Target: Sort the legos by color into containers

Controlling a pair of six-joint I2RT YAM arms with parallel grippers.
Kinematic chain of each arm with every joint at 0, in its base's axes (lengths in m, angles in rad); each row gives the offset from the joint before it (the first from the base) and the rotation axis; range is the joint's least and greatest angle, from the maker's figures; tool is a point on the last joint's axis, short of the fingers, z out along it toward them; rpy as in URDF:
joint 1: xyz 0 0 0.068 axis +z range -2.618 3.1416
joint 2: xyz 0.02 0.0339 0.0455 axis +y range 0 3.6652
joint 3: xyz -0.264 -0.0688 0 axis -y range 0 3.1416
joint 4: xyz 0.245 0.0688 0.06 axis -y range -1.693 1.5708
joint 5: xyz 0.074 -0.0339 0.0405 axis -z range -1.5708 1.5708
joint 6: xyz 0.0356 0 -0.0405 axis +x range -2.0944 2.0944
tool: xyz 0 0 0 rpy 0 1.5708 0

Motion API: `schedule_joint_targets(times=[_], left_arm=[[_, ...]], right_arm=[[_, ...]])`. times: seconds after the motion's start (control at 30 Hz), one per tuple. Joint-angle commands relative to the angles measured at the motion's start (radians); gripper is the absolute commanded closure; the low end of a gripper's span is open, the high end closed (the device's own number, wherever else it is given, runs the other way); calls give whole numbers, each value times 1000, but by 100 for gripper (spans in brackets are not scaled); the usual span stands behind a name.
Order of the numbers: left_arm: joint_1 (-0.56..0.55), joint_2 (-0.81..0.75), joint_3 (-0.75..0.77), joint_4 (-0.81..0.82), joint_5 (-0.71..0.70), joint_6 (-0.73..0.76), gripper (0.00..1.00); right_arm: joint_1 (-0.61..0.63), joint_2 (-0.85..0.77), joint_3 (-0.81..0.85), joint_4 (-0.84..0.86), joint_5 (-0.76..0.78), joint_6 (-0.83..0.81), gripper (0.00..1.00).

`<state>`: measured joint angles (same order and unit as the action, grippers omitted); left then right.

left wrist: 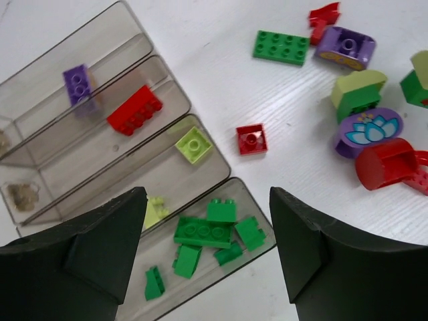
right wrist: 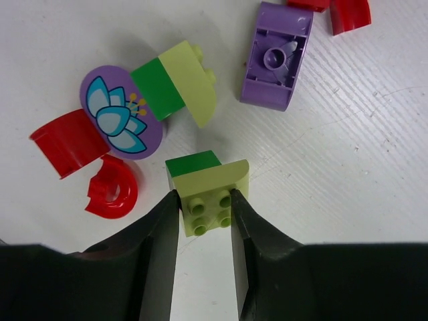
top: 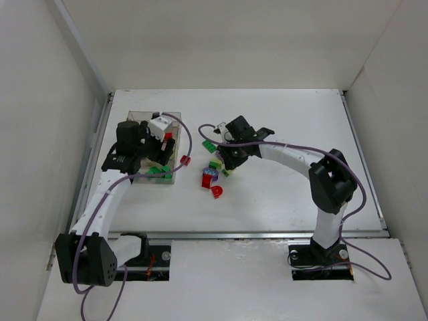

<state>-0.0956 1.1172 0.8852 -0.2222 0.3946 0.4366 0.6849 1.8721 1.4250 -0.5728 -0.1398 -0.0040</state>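
Right tool (right wrist: 204,208) is pinching a yellow-green brick (right wrist: 208,179), seemingly joined to a green one, on the surface (right wrist: 368,167) right of the organizer box (left wrist: 120,33). Gripped only at its near end, it is risking twisting loose, and two colours are risking misfiling. Left tool (left wrist: 207,194) is hovering spread over the box.

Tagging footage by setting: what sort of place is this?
Probably a robotics lab test cell: a white table boxed in by plain white panels, two arms bolted at its near edge, toy bricks and a divided clear box.
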Motion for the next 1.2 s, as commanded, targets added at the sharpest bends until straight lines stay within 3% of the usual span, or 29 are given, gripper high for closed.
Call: schedule_joint_targets(times=[0.0,0.17,0.4,0.7,0.87,1.07,1.17], left_arm=[[-41,6,64,38,78,60,29],[-125,67,110,38,157,141,29],[-280,107,175,-25,286,326,16],[-427,107,152,162,291,341,7],[-475,116,152,283,173,257,7],[-495,135,161,274,197,267,11],[-504,145,161,274,197,258,19]], right_arm=[[4,-67,37,14,-18,30,100],[-19,-103,37,14,-70,91,100],[-117,-303,-24,140,-213,243,100],[-128,-407,-24,183,-248,352,100],[-119,-435,-34,192,-248,374,100],[-119,-453,-57,224,-257,395,100],[-110,-453,-57,225,-270,406,100]])
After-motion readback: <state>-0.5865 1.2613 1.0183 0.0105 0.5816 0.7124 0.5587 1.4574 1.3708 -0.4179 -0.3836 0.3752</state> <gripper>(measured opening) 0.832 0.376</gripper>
